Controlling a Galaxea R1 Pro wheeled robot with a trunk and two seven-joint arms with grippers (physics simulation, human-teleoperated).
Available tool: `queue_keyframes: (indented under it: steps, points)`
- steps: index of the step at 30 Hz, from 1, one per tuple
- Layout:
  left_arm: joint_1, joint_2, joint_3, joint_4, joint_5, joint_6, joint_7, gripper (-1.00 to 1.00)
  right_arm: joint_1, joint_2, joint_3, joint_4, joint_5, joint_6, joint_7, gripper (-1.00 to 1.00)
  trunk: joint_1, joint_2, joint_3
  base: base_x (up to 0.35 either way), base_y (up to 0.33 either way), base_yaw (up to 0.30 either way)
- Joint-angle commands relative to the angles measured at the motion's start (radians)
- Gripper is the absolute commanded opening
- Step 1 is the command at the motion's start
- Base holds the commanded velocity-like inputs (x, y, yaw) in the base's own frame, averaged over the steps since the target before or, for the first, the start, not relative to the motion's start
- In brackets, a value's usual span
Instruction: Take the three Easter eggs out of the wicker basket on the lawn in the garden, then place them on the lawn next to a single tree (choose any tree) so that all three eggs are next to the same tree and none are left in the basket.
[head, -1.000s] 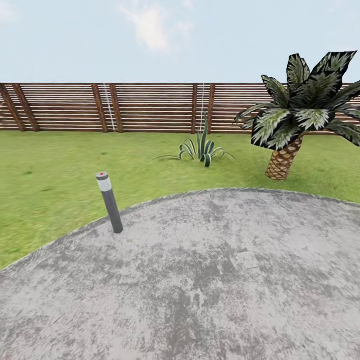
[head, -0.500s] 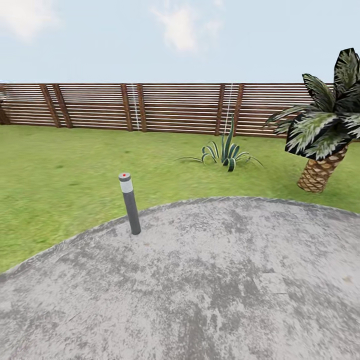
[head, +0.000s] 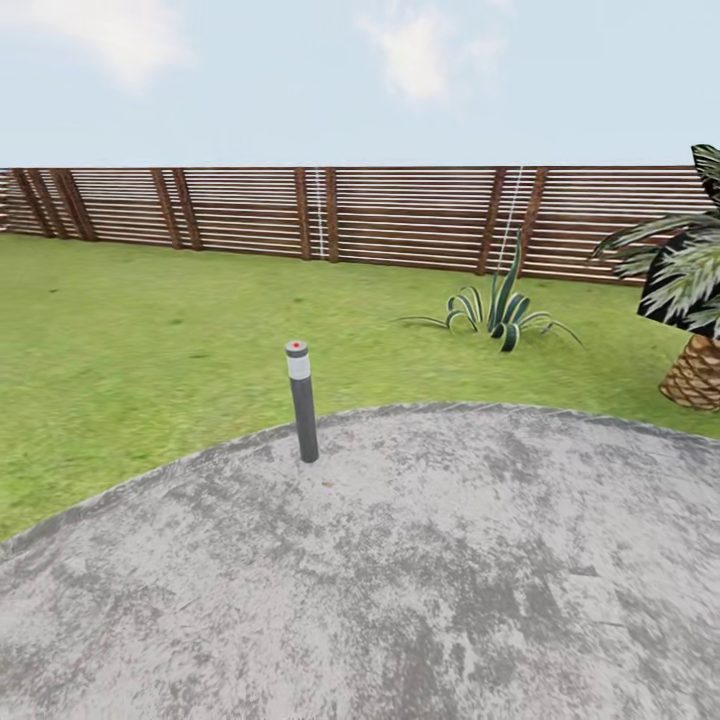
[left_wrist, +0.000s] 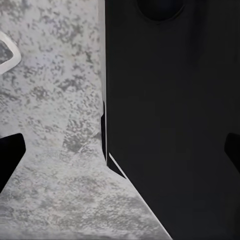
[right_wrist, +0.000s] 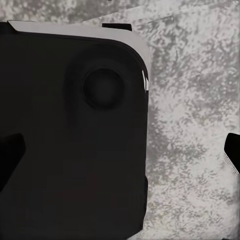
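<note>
A grey stone patio (head: 420, 570) is bordered by the lawn (head: 130, 330), a bollard light (head: 301, 400) and fence (head: 350, 215); both jaws are spread, empty.

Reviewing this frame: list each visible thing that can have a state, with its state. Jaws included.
Bollard light: upright at the patio's edge, beside the lawn.
Stone patio: bare grey stone in front of the robot.
Lawn: bare grass here.
Spiky plant: standing on the lawn before the fence.
Palm: upright, cut off by the picture edge.
Fence: standing, unbroken.
Left gripper: jaws apart, empty.
Right gripper: jaws apart, empty.
</note>
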Motion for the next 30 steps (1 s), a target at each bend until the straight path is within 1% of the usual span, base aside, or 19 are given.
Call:
queue_keyframes:
  steps: [1,12,25,30]
  points:
    - [-0.001,0.000,0.001,0.000,0.001,-0.001,-0.001,1.00,0.000,0.000,0.001,0.000,0.000,-0.003,-0.001,1.00,0.000,0.000,-0.001,0.000,0.000,0.291]
    - [-0.001,0.000,0.001,0.003,0.001,0.000,-0.001,1.00,0.000,0.000,0.001,0.000,0.000,-0.003,-0.001,1.00,0.000,0.000,-0.001,0.008,0.000,0.291]
    - [-0.001,0.000,-0.001,0.006,0.000,0.000,-0.001,1.00,0.000,0.000,0.001,0.000,0.001,-0.004,-0.001,1.00,0.000,0.000,-0.001,0.303,0.000,0.291]
    - [-0.001,0.000,-0.001,0.006,0.000,0.000,-0.001,1.00,0.000,0.001,0.001,0.004,0.000,-0.037,-0.001,1.00,0.000,0.000,-0.001,0.328,0.000,0.291]
